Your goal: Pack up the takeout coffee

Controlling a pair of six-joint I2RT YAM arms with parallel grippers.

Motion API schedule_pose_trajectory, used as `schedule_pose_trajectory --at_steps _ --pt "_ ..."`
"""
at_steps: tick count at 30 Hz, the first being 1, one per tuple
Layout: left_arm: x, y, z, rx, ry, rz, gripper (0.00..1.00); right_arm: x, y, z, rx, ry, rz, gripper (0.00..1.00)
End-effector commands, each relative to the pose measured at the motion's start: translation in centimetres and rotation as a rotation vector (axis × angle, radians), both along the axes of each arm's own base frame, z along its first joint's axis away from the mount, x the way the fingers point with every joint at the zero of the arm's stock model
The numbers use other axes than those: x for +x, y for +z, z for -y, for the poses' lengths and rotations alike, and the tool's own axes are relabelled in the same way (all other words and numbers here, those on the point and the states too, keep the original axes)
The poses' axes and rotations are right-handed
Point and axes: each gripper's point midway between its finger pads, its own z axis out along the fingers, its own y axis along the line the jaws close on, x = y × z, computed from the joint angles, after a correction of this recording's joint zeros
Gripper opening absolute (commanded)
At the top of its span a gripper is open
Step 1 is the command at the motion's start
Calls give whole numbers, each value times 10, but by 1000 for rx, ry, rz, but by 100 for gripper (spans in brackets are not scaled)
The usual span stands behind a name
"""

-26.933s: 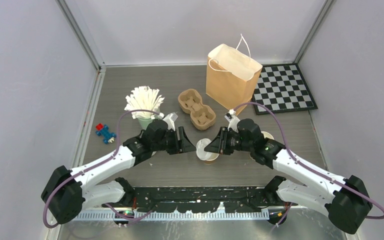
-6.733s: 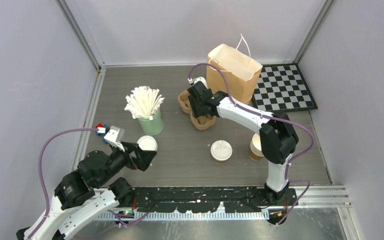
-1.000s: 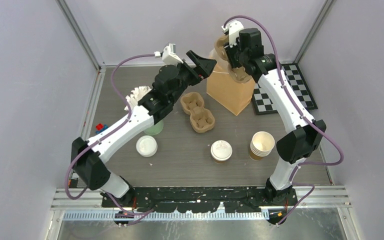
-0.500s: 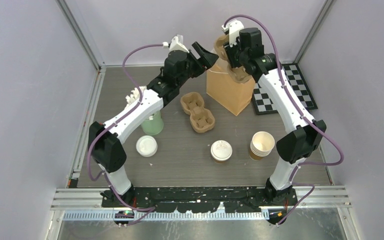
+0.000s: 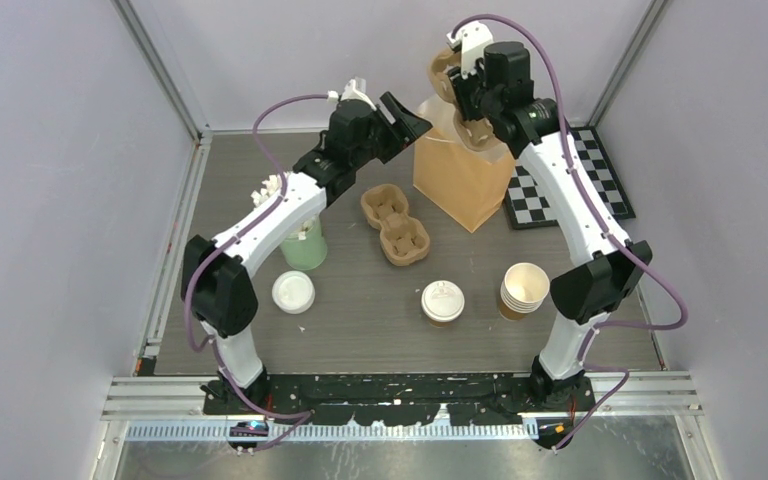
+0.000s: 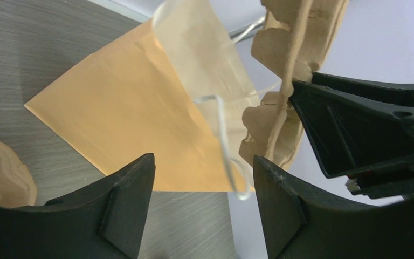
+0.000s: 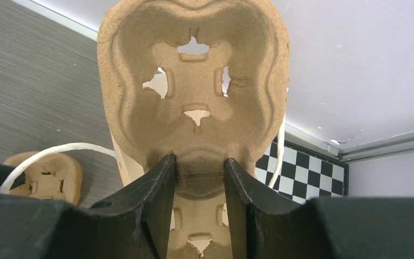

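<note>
Now the left gripper (image 6: 204, 168), jaws apart but narrowing, has reached the handle (image 6: 222, 135) of the paper bag (image 6: 124, 124). The right gripper (image 7: 199, 172) stays clamped on the pulp cup carrier (image 7: 194, 91) above it. The lidded coffee (image 5: 442, 301) waits unpacked on the bench (image 5: 360, 335).

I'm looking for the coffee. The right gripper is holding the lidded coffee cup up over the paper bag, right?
Not the cup: the right gripper holds a pulp cup carrier over the paper bag, as the right wrist view shows. The lidded cup stands on the table.
</note>
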Motion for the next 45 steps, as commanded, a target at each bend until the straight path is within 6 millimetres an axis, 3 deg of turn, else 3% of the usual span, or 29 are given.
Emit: schedule_pose_trajectory --at_steps 1,5,9,12,19,26,32,45 --pt "9 16 6 -79 -52 8 66 17 15 -2 5 18 73 42" --pt "12 12 9 -84 -86 -9 53 29 5 -4 -2 35 59 42" --pt "14 21 11 -103 -117 1 15 31 -12 -3 2 60 17 42" --pt "15 29 12 -112 -141 12 0 27 -19 -2 -4 75 -10 42" --pt "6 38 9 -102 -189 -2 0 -8 -21 13 -37 61 -77 42" --pt "-11 21 23 -132 -310 -70 0 -47 -55 21 -43 66 -226 41" --pt "-22 8 33 -149 -405 -110 0 -73 -63 31 -61 54 -291 41" --pt "-35 3 29 -109 -431 -128 0 -71 -107 30 -62 10 -440 41"
